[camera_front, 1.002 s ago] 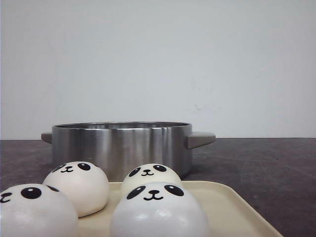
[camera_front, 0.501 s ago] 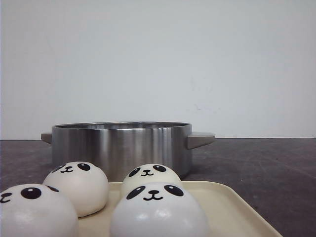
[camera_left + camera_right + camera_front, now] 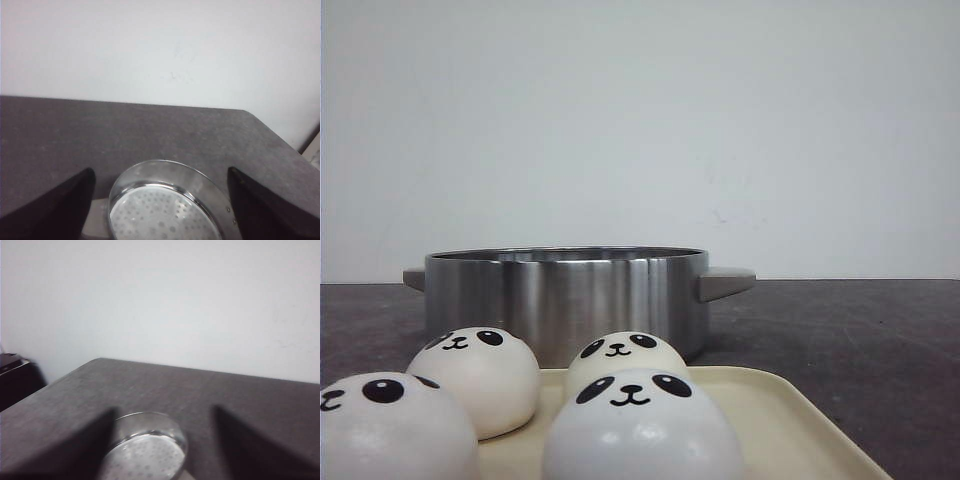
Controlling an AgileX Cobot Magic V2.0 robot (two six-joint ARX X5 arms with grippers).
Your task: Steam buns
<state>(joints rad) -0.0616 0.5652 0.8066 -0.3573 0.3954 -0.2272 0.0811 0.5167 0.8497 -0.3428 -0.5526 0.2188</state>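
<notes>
Several white panda-faced buns sit on a cream tray at the front of the front view: one at the far left, one behind it, one in the middle front, one behind that. A steel pot with side handles stands behind the tray. The left wrist view shows the pot's perforated steamer plate between the spread black fingers of my left gripper, which is open and empty. The right wrist view, blurred, shows the pot between the spread fingers of my right gripper, open and empty. Neither gripper shows in the front view.
The dark table extends to the right of the pot, with a white wall behind. In the left wrist view the table's right edge runs well clear of the pot. In the right wrist view a dark object stands beyond the table's left edge.
</notes>
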